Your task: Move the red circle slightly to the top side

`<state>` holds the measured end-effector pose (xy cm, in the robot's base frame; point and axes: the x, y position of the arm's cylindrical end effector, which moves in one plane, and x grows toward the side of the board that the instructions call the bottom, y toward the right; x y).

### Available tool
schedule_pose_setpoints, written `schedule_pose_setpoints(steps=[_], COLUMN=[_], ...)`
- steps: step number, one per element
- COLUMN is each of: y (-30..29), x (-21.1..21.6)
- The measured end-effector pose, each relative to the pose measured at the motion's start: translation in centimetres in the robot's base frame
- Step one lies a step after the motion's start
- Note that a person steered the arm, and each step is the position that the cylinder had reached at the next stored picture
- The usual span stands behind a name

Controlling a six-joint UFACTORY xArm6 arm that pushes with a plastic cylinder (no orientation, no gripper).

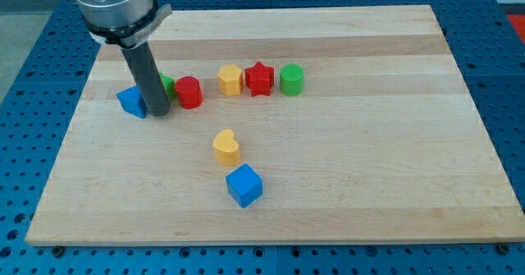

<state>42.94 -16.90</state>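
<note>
Wooden board (394, 193). Upper row, from the view's left: blue block (131, 101), my tip (158, 115), red circle (189, 92), yellow block (230, 80), red star (259, 79), green cylinder (291, 79). A green block (168, 84) sits partly hidden behind the rod, just beside the red circle. Well below the row lies the yellow heart (226, 147), with the blue cube (244, 185) just beneath it.

text: none legible | labels: none | brands: none | numbers: none | signs: none | surfaces checked: pale wooden board (344, 160), coloured blocks, dark rod
</note>
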Motion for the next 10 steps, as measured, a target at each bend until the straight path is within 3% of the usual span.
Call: schedule_pose_setpoints(steps=[4, 8, 10], y=[5.1, 5.2, 5.0], x=[1.0, -2.8, 1.7])
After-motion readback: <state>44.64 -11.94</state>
